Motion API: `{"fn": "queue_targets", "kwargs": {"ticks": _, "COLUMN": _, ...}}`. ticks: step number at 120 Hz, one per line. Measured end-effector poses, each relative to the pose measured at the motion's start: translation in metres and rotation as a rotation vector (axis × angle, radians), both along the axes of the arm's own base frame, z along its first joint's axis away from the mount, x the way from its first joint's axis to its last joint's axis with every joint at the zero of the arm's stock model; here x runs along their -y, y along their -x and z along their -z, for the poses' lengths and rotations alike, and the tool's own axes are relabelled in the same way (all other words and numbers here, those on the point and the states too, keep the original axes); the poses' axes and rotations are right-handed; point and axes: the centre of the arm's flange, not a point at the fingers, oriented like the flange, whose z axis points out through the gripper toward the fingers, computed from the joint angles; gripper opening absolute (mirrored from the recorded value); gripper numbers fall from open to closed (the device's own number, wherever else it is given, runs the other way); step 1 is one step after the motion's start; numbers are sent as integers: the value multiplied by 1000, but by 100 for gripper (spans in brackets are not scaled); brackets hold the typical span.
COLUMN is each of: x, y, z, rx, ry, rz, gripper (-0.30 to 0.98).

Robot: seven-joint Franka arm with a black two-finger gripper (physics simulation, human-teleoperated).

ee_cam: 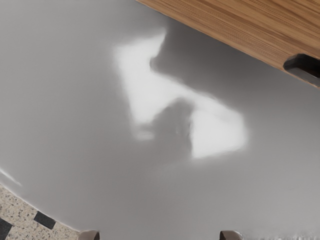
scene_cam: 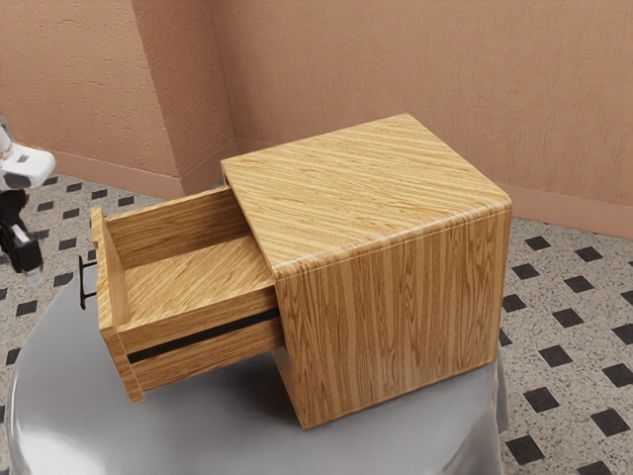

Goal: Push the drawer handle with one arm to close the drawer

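Note:
At the exterior view's left edge hangs my gripper (scene_cam: 33,276), pointing down, a short gap away from the black drawer handle (scene_cam: 87,283). Its two fingertips stand wide apart in the wrist view, where the gripper (ee_cam: 160,235) has nothing between them. The wooden drawer (scene_cam: 198,265) is pulled well out of the cabinet (scene_cam: 396,297), and its inside looks bare. Part of the drawer's wooden front (ee_cam: 240,25) crosses the wrist view, with the dark handle (ee_cam: 303,65) on its edge.
The cabinet stands on a round, shiny grey table (scene_cam: 208,426). Below the hand spreads the table surface (ee_cam: 75,125), with its curved edge near the speckled floor (ee_cam: 22,217). Orange-brown walls (scene_cam: 396,59) rise behind the cabinet.

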Motion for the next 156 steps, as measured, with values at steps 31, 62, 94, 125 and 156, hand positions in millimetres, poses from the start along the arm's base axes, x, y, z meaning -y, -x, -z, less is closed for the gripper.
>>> {"fn": "queue_targets", "kwargs": {"ticks": 31, "x": 40, "y": -13, "z": 20, "rx": -1, "ry": -34, "rz": 203, "gripper": 8}}
{"fn": "queue_targets", "kwargs": {"ticks": 62, "x": 79, "y": 5, "z": 9, "rx": 11, "ry": 16, "rz": 320, "gripper": 2}}
{"fn": "queue_targets", "kwargs": {"ticks": 94, "x": 102, "y": -17, "z": 13, "rx": 3, "ry": 6, "rz": 361, "gripper": 0}}
{"fn": "queue_targets", "kwargs": {"ticks": 125, "x": 145, "y": -65, "z": 11, "rx": 44, "ry": 2, "rz": 399, "gripper": 0}}
{"fn": "queue_targets", "kwargs": {"ticks": 156, "x": 184, "y": -110, "z": 13, "rx": 77, "ry": 11, "rz": 418, "gripper": 0}}
